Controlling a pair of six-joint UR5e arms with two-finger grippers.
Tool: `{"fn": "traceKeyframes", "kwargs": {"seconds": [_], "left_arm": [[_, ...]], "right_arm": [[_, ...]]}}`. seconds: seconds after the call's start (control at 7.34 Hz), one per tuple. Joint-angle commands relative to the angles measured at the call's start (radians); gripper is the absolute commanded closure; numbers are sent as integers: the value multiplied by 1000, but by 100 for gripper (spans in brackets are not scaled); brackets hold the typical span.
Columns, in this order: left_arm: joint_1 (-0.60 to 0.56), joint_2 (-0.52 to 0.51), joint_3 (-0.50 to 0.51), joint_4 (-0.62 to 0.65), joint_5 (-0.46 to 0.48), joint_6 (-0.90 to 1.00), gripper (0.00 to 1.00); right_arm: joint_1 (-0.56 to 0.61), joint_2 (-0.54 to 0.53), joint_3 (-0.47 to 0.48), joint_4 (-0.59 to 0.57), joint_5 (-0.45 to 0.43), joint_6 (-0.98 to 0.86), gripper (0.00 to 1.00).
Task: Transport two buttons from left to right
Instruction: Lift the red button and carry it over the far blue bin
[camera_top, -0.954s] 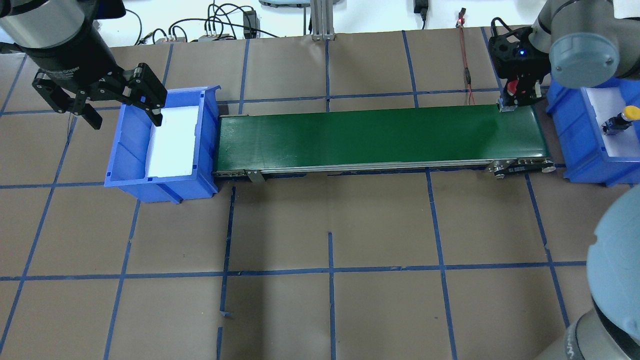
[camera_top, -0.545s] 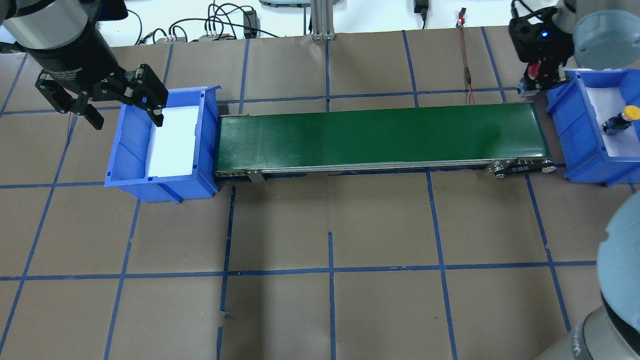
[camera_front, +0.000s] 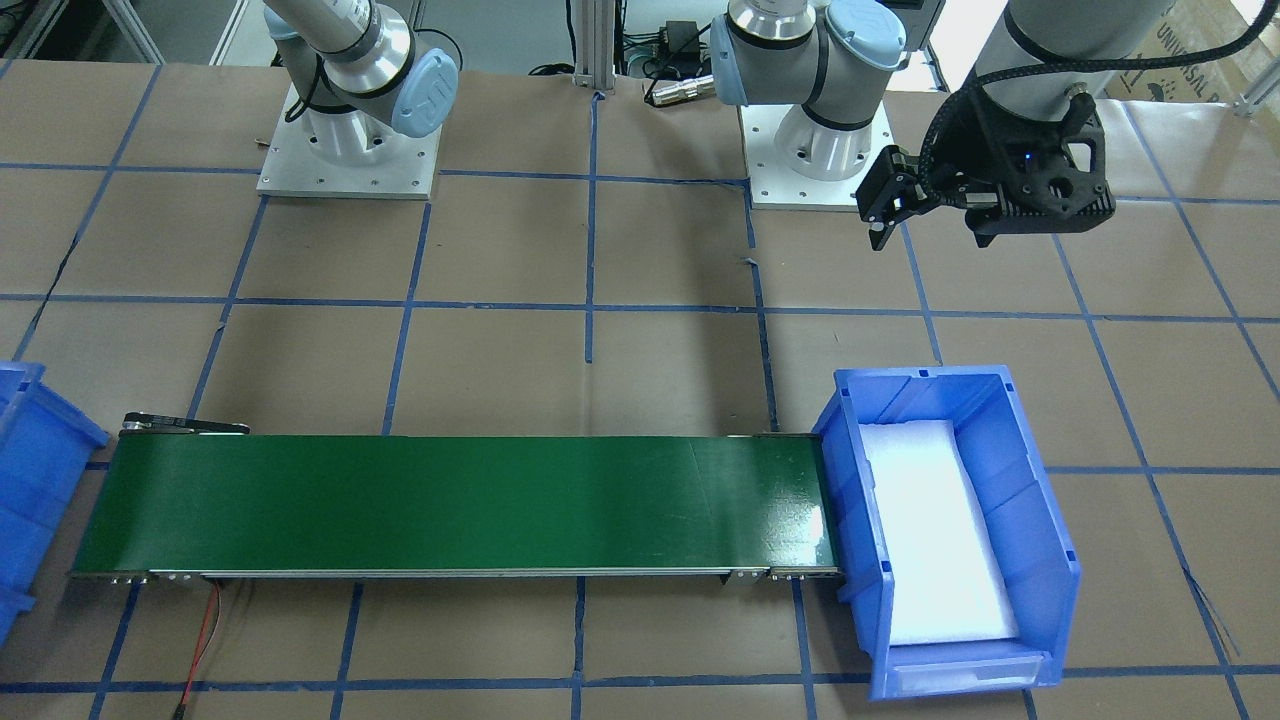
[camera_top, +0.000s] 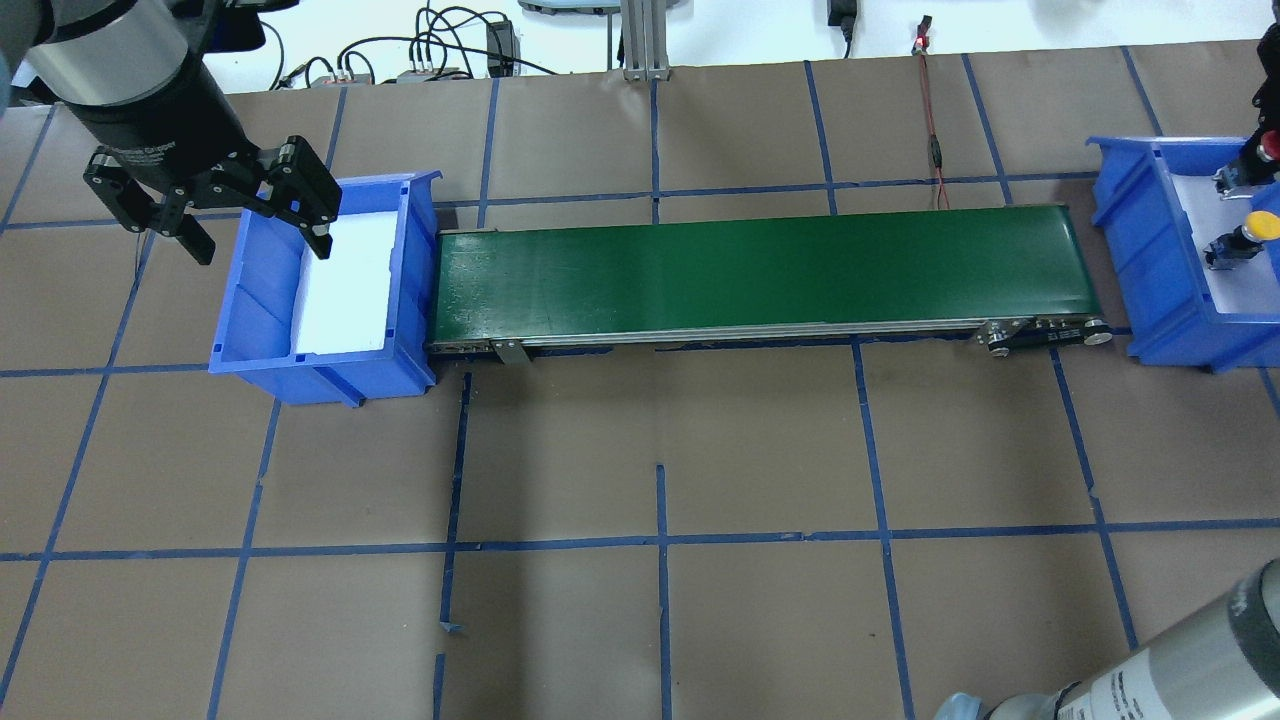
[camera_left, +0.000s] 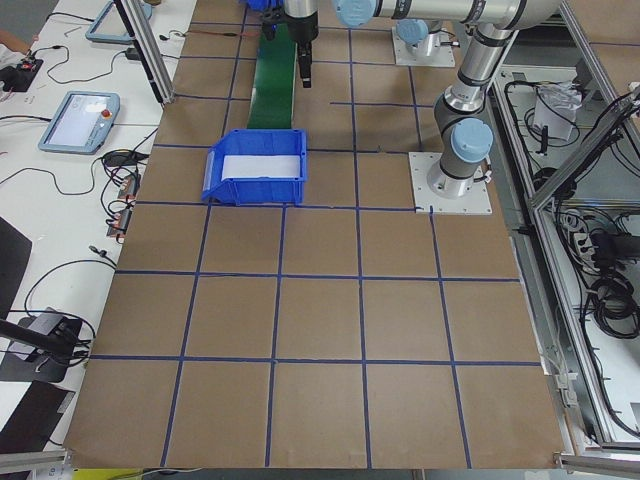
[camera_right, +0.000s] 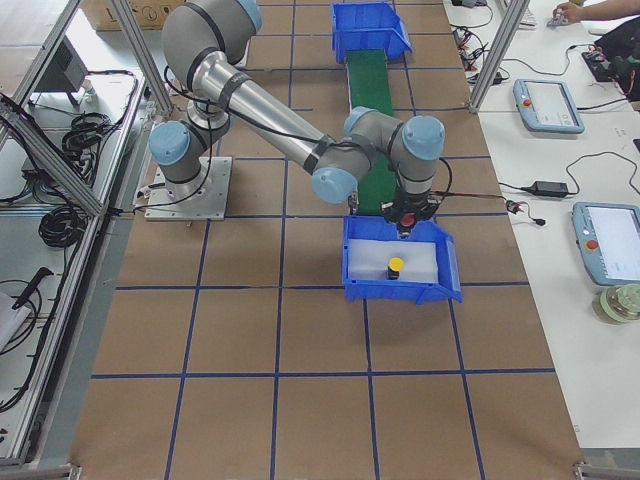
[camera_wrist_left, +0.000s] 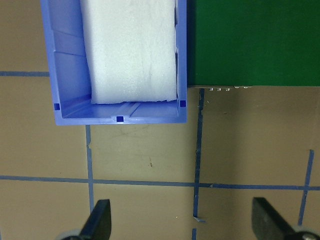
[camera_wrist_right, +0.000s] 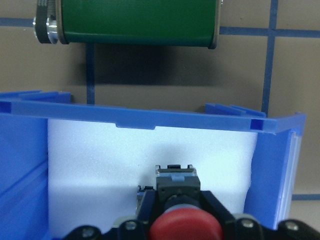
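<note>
Right gripper (camera_wrist_right: 184, 220): closed on the red button (camera_wrist_right: 176, 182), its base hanging over the white foam of the right bin (camera_wrist_right: 150, 122).
Yellow button (camera_top: 1245, 238): lies on that foam, at about 6 o'clock from the red one in the overhead view.
Left gripper (camera_wrist_left: 182, 220): jaws wide apart, holding nothing. The left bin (camera_wrist_left: 120, 118) sits at 11 o'clock in its wrist view.
Doing it well: lower the base close to the foam before letting go, and keep clear of the yellow button and the rim.
Views: the right wrist camera shows the grip itself, while overhead cuts that gripper off at its 3 o'clock edge — yet only overhead and the right side view show the yellow button's top.
</note>
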Motion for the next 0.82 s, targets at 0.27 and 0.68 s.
{"fn": "traceKeyframes", "kwargs": {"seconds": [0.27,0.68], "left_arm": [[0,-1,-2,0,0,0,0],[0,3,-3,0,0,0,0]], "right_arm": [[-8,100,18,-53,19,1,73],[-8,120,17,-55,13,1,23]]}}
